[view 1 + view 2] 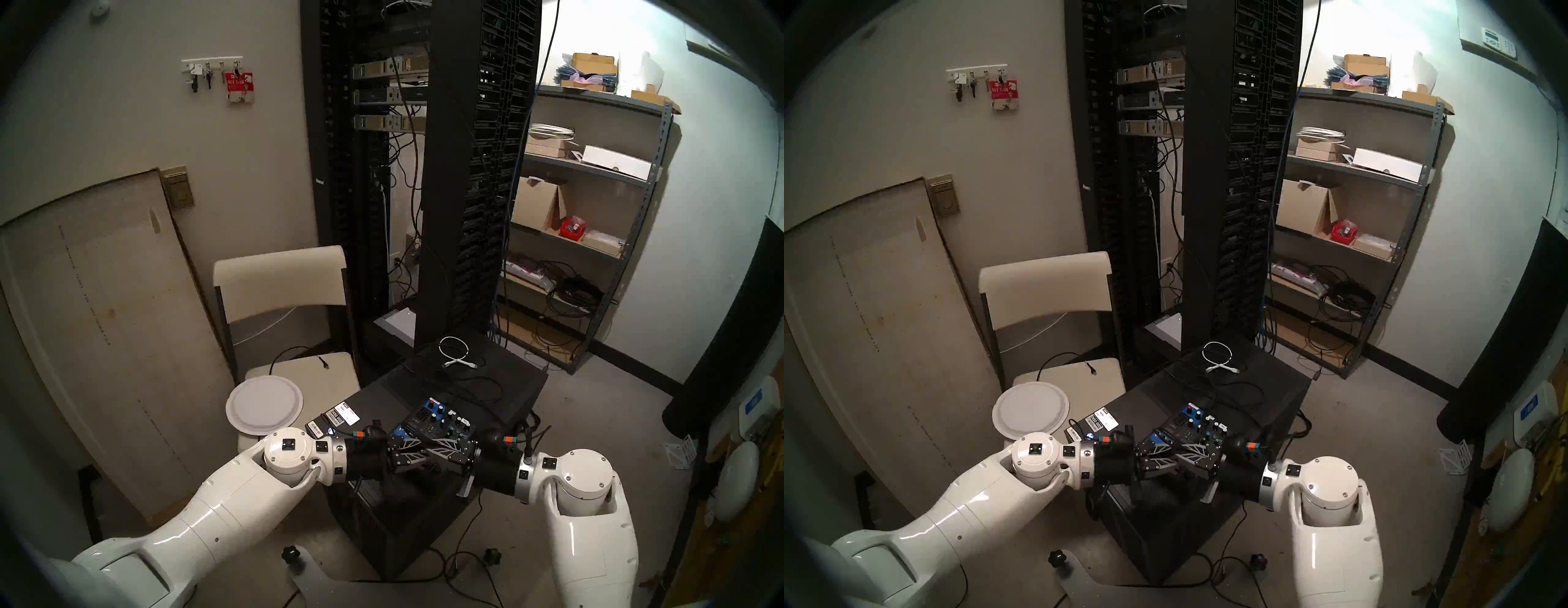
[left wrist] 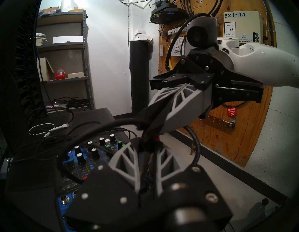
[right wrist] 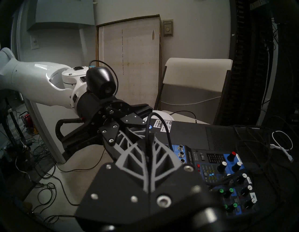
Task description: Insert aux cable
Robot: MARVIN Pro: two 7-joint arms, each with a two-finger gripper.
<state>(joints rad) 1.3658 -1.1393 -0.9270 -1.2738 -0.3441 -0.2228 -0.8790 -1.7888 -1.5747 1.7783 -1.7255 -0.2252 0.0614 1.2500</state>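
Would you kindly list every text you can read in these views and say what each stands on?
"821-1.1": cream box on the plywood board.
"AT&T", "ACCESS RESTRICTED": white notice on that box.
"CAUTION": round red tag.
"ciena": white sheet.
"MG06X": mixer, upside down in the left wrist view.
"YAMAHA": mixer, right wrist view.
White stickers and red key tag: too blurred.

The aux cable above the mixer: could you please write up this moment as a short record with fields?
Right claw: shut on the thin black cord of the aux cable
Left claw: shut on the cable's plug end, which is blurred
Claw positions: tip to tip, over the near edge of the mixer
Mixer: blue and black, knobs up, on a black case
Sockets: the visible ones look empty
Insertion: not yet done
Nearby: white cable at the case's far end
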